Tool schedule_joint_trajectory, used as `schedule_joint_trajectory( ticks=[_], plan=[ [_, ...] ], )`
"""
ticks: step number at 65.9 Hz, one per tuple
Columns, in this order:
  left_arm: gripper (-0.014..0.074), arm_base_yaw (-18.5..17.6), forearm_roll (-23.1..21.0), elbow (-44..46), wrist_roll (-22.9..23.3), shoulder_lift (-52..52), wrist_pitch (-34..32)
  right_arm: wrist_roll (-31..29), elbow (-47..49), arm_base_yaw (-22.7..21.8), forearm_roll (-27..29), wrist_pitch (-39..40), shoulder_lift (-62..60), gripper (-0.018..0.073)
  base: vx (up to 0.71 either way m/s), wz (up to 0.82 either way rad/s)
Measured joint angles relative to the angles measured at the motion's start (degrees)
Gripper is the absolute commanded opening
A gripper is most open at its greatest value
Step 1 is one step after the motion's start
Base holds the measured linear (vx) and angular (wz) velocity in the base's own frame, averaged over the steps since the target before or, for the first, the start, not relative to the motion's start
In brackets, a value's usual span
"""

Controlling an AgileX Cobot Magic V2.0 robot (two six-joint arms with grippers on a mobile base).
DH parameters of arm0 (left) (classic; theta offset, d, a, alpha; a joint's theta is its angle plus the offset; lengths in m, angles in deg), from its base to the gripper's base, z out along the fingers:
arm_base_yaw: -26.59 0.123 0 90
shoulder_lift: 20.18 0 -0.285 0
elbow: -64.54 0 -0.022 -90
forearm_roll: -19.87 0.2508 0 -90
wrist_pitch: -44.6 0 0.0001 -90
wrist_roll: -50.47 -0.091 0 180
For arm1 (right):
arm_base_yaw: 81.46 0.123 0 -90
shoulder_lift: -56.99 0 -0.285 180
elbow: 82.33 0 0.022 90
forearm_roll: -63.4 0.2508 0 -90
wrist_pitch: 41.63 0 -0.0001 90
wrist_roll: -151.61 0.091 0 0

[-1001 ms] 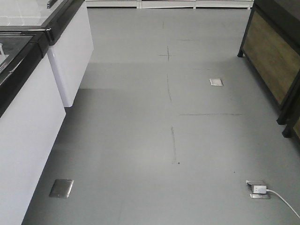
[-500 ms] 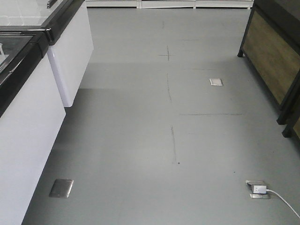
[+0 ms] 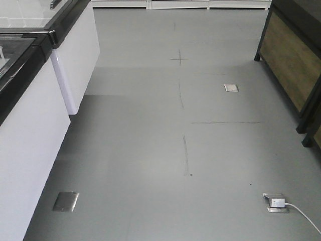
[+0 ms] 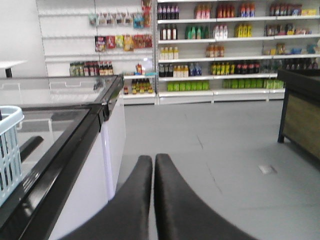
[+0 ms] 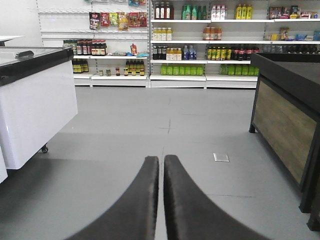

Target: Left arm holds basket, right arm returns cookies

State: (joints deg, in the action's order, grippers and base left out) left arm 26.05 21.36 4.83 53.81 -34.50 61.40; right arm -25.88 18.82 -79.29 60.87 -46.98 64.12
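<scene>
In the left wrist view a corner of the light blue slotted basket (image 4: pixel 9 150) shows at the left edge, above the glass-topped freezer (image 4: pixel 75 135). My left gripper (image 4: pixel 153 159) is shut with nothing between its black fingers, and it stands to the right of the basket, apart from it. In the right wrist view my right gripper (image 5: pixel 161 160) is shut and empty, pointing down the aisle over the grey floor. The cookies are out of view. Neither arm shows in the front view.
White freezer cabinets (image 3: pixel 30 130) line the left of the aisle. A black stand with wood panels (image 3: pixel 291 65) is at the right. Metal floor plates (image 3: pixel 65 201) (image 3: pixel 231 88) and a plug with a white cable (image 3: pixel 277 202) sit on the floor. Stocked shelves (image 5: pixel 200 45) close the far end.
</scene>
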Motion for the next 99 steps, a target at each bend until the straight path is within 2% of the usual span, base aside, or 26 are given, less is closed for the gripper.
schedule_joint_trajectory(
  ticks=[16,32,50,59,71,91,99],
  plan=[
    [-0.0006,0.0,0.0,4.5,-0.5,-12.4,2.6,0.0,0.0,0.0,0.0,0.0,0.0,-0.0006,0.00,0.00],
    [-0.0006,0.0,0.0,5.7,-0.8,-22.0,0.8,0.0,0.0,0.0,0.0,0.0,0.0,-0.0006,0.00,0.00],
    [-0.0002,0.0,0.0,5.7,-0.9,-24.2,-0.5,0.0,0.0,0.0,0.0,0.0,0.0,-0.0006,0.00,0.00],
    [0.0027,0.0,0.0,5.7,-0.9,-24.4,-0.6,0.0,0.0,0.0,0.0,0.0,0.0,-0.0006,0.00,0.00],
    [0.0139,0.0,0.0,5.7,-0.9,-24.4,-0.6,0.0,0.0,0.0,0.0,0.0,0.0,-0.0006,0.00,0.00],
    [0.0447,0.0,0.0,5.7,-0.9,-24.4,-0.6,0.0,0.0,0.0,0.1,0.0,0.0,-0.0006,0.00,0.00],
    [0.0512,0.0,0.0,5.7,-0.9,-24.4,-0.6,0.0,0.0,0.0,0.2,0.0,0.0,-0.0006,0.00,0.00]
  ],
)
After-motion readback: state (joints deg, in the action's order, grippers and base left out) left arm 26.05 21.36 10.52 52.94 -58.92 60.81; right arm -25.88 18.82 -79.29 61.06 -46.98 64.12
